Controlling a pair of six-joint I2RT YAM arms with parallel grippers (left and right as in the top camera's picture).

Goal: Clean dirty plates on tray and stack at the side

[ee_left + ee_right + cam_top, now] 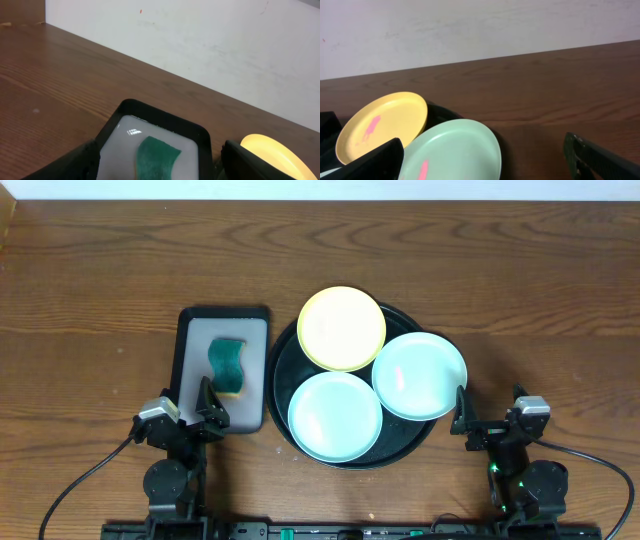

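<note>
Three plates lie on the round black tray (283,352): a pale yellow plate (341,327) at the back, a mint green plate (335,416) at the front left, and a mint green plate (419,375) at the right. In the right wrist view the yellow plate (382,125) and the right green plate (452,152) carry pink smears. My left gripper (208,408) is open at the front edge of the small rectangular tray. My right gripper (465,417) is open, just front right of the round tray. Both are empty.
A green sponge (228,366) lies in the small rectangular black tray with grey inside (192,350), left of the round tray; it also shows in the left wrist view (156,157). Bare wooden table surrounds both trays. A white wall stands behind the table.
</note>
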